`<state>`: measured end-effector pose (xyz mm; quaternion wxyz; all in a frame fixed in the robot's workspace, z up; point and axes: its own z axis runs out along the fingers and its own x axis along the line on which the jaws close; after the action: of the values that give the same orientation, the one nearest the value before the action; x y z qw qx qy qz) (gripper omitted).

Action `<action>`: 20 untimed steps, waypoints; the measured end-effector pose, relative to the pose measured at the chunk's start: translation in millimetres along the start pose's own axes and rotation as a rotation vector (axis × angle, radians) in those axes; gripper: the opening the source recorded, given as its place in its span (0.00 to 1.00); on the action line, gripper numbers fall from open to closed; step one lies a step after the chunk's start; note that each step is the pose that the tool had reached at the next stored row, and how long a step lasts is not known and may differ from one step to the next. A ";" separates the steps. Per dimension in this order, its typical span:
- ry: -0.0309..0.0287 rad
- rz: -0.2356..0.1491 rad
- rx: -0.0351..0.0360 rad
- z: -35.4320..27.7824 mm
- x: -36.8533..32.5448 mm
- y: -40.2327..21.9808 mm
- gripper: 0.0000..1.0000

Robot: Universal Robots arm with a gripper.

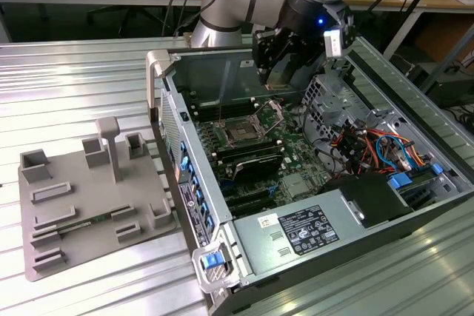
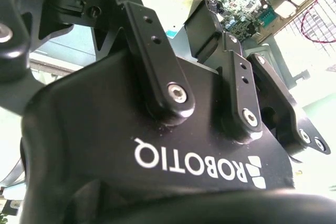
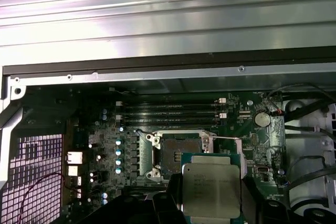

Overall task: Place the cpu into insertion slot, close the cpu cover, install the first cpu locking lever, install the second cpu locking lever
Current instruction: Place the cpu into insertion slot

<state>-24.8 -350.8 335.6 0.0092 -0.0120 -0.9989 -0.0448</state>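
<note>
- The pincer (image 1: 281,72) hangs over the far end of the open computer case (image 1: 172,120), above the motherboard (image 1: 296,175).
- Pincer state: clamped on the cpu (image 3: 212,190). In the first wrist view a black finger (image 3: 167,208) bears on each of two opposite edges of the chip.
- Cpu position: held in the air with its silver top level, not seated. In the first wrist view it sits in front of the cpu socket (image 3: 181,153) and hides one corner of it.
- Cpu socket: open, with the dark contact field exposed.
- The cpu cover (image 1: 273,113) stands raised off the socket, on the side toward the exterior view's right.
- The memory slots (image 3: 168,111) run between the socket and the case's far wall.
- A grey fixture tray (image 1: 81,205) lies on the ribbed metal tabletop (image 1: 74,86), at the exterior view's left of the case and well apart from the pincer.
</note>
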 end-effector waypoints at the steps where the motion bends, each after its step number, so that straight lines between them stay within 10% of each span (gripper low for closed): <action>1: 0.0000 0.000 0.0000 0.2 0.0 0.0 0.55; 20: 0.0000 0.000 0.0000 5.1 -0.1 -0.7 0.55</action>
<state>-24.9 -351.0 330.4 0.0092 -0.0120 -0.9989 -0.0448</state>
